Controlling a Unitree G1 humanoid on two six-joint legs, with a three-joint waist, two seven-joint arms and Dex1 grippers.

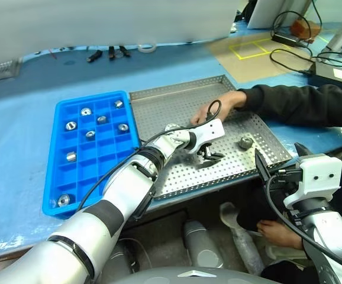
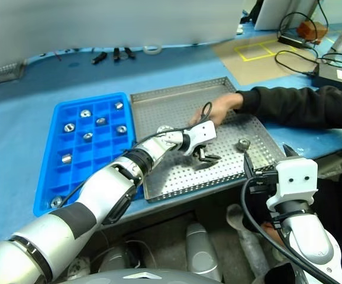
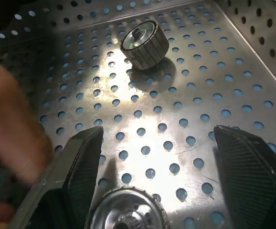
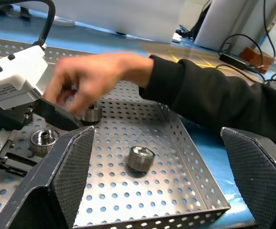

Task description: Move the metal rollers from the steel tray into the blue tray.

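**A:** Rollers first: where do they lie?

**B:** Eight metal rollers [image 1: 86, 111] sit in separate compartments of the blue tray [image 1: 63, 155], which lies on the bench [image 1: 17, 124] with its right edge against the steel tray [image 1: 177, 100]. More remain in the steel tray. One [image 1: 245, 142] stands alone toward its right rim, another [image 3: 126, 213] lies on the perforated floor between the left hand's fingers [image 3: 83, 162], and a third [image 4: 91, 113] is under a person's hand [image 1: 218, 106].

**A:** And the left hand?

**B:** The left hand [image 1: 209, 157] is low over the middle of the steel tray, fingers spread wide with nothing clamped. Whether they touch the roller between them I cannot tell.

**A:** The right hand?

**B:** The right hand [image 4: 162, 181] hangs past the near right corner of the steel tray, fingers fully spread and empty.

**A:** The person?

**B:** A black sleeve [image 1: 301, 103] reaches in from the right; the hand is at the far part of the steel tray, just beyond the left hand.
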